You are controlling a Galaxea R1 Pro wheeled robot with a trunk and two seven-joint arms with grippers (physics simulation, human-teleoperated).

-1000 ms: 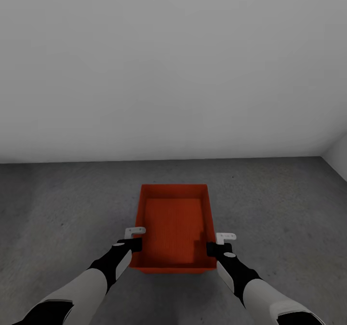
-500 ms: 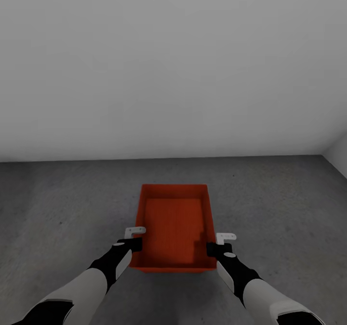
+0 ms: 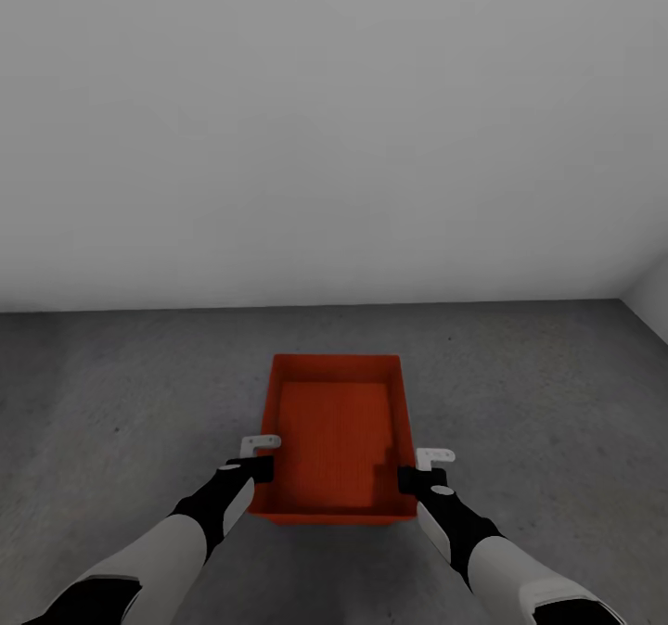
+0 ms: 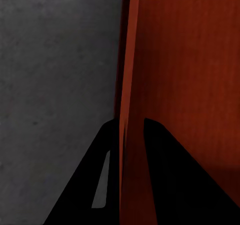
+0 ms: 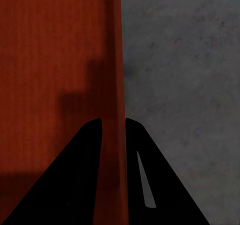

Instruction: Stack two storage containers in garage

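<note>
Grey garage floor (image 3: 557, 402) beneath, your left end effector (image 3: 263, 455) and right end effector (image 3: 416, 467) pinch thin walls of the container (image 3: 336, 430), which could slip and tip if either eases.

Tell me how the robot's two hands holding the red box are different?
The left end effector pinches the storage container's left wall; the right end effector pinches its right wall. The left one grips slightly farther forward along the box than the right. Both are black-fingered and clamp one finger inside, one outside the thin wall.
</note>
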